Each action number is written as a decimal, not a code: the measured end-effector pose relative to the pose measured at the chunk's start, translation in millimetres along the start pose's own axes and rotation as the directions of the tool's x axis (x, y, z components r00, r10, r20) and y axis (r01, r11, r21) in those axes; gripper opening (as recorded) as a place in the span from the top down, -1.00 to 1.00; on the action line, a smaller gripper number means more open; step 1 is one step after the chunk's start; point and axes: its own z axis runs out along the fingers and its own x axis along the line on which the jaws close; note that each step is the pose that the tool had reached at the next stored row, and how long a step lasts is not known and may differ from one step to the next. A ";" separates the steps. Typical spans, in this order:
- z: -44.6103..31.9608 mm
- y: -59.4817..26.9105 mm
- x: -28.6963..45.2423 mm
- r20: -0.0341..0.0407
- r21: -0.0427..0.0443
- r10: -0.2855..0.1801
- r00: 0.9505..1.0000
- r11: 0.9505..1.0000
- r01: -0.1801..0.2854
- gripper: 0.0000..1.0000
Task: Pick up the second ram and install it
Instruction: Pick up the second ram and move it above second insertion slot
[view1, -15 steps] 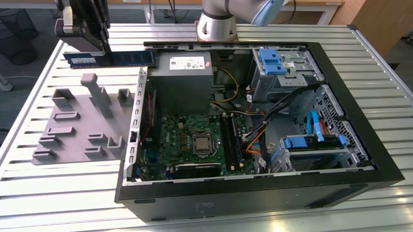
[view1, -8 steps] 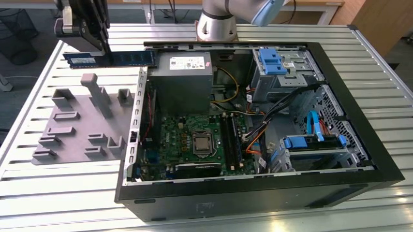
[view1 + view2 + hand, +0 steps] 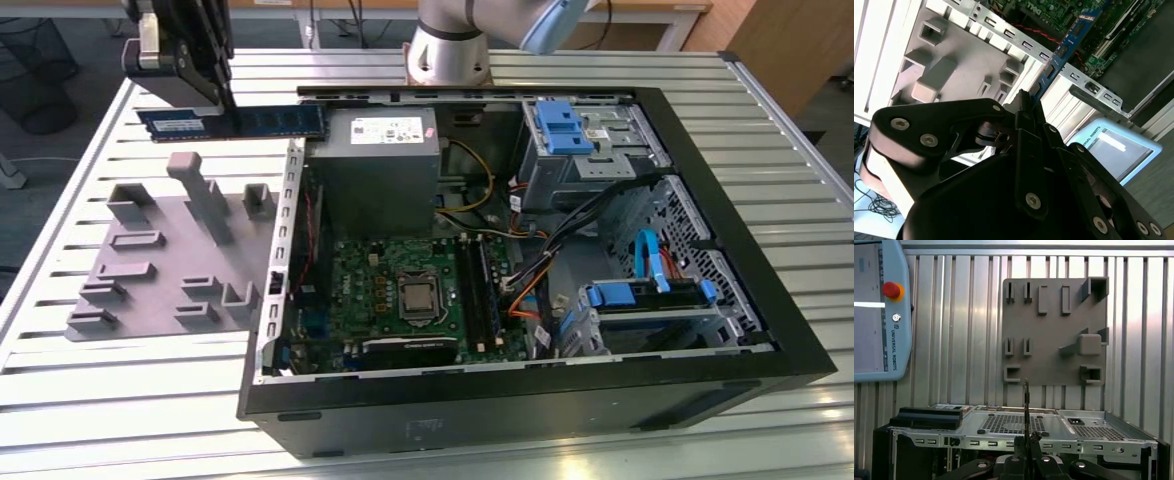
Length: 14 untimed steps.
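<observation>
Gripper is clamped shut on the second ram, which I see jutting out from between the fingers in both wrist views, while the exterior view puts it over the table, just beyond the grey tray and beside the open computer case.

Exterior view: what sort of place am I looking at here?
Probably a robotics lab bench for computer assembly: an open PC case lies on a slatted metal table by a robot arm, whose gripper grips the second ram, with a grey fixture tray alongside.
</observation>
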 end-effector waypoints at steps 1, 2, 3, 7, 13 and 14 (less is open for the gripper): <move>0.0 -0.4 0.0 0.000 0.000 0.000 1.000 1.000 0.000 0.72; 0.0 -1.0 0.0 0.000 0.000 0.000 1.000 1.000 0.000 0.72; -0.1 -1.5 0.0 0.000 0.000 0.000 1.000 1.000 0.000 0.72; 0.0 -3.6 0.1 0.000 0.000 0.000 1.000 1.000 0.000 0.72; 0.0 -6.3 0.1 0.000 0.000 0.000 1.000 1.000 0.000 0.72; 0.0 -6.8 0.1 0.000 0.000 0.000 1.000 1.000 0.000 0.72</move>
